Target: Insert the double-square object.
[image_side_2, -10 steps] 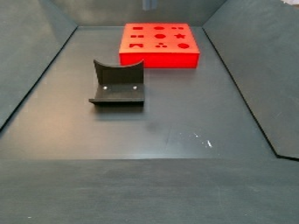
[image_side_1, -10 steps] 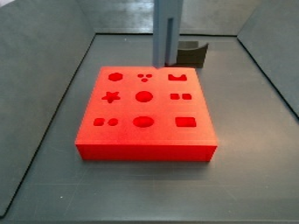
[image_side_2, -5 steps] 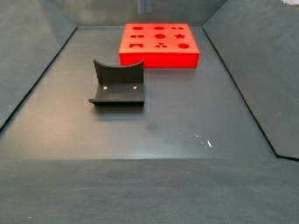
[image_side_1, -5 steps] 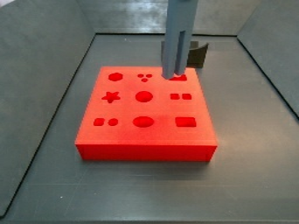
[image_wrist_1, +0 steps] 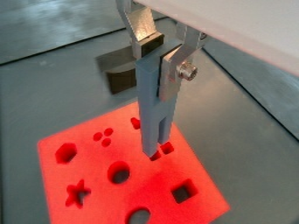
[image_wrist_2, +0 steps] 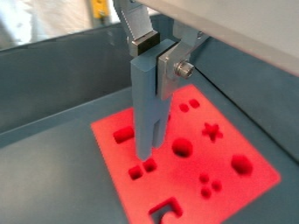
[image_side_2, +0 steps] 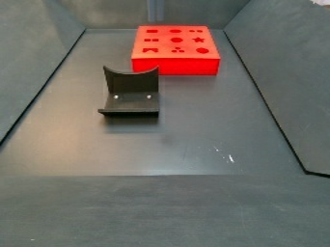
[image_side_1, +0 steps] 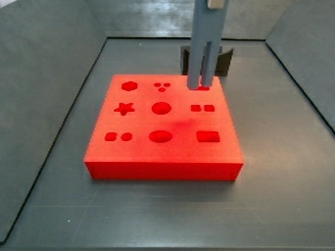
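Note:
The double-square object [image_wrist_1: 153,101] is a long slim grey-blue bar that hangs upright in my gripper [image_wrist_1: 159,51], whose silver fingers [image_wrist_1: 177,68] are shut on its upper end. It shows the same way in the second wrist view [image_wrist_2: 147,105], under the gripper [image_wrist_2: 158,48]. Its split lower end hovers just over the pair of small square holes [image_wrist_2: 142,167] in the red block [image_wrist_1: 105,171]. In a side view the bar [image_side_1: 203,54] stands over the block's [image_side_1: 164,147] far right part, with the gripper above the picture's edge. Another side view shows the block [image_side_2: 177,48] without bar or gripper.
The dark fixture with a curved notch [image_side_2: 129,92] stands on the grey floor beside the red block; it also shows behind the bar [image_side_1: 224,61] and in a wrist view [image_wrist_1: 115,72]. Grey walls [image_side_1: 66,69] ring the floor. The block has several other shaped holes.
The bar, still held, has moved right and a little lower over the red block, from the far middle holes to the right-hand column.

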### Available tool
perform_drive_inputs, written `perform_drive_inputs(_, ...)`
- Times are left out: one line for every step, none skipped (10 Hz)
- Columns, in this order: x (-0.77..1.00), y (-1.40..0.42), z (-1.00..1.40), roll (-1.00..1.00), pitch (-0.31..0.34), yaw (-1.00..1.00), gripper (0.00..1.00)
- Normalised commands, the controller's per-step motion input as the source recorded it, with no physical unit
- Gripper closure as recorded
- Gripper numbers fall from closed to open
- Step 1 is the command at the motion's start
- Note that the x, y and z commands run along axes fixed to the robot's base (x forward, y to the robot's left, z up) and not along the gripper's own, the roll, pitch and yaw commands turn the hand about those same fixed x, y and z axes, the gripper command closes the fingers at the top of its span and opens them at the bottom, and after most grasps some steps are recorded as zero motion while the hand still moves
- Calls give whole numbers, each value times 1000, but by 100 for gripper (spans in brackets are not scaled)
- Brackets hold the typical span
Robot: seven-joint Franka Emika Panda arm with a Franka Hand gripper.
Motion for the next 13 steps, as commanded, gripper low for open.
perform_drive_inputs(366, 189, -529, 84, 21, -726, 100)
perform_drive_inputs(363, 97, -646, 89, 57, -674, 100)
perform_drive_inputs(340, 0, -634, 104, 90, -629, 100)
perform_drive_inputs(217, 0, -531, 77, 111, -546, 100)
perform_drive_inputs(151, 9, 0, 0, 73, -269, 100)
perform_drive_inputs(0, 0, 0, 0, 7, 0, 100)
perform_drive_inputs(0, 0, -43, 0, 0, 0, 100)
perform_drive_inputs(-114, -126, -103, 0, 0, -129, 100)
perform_drive_inputs(-240, -109, -137, 11, 0, -134, 100)
perform_drive_inputs(-291, -94, -94, 0, 0, -151, 100)
perform_drive_inputs(-123, -40, -117, 0, -3, -154, 100)
perform_drive_inputs(-54, 0, -257, 19, 0, -114, 100)
perform_drive_inputs(-26, 0, -343, 57, 0, -69, 100)
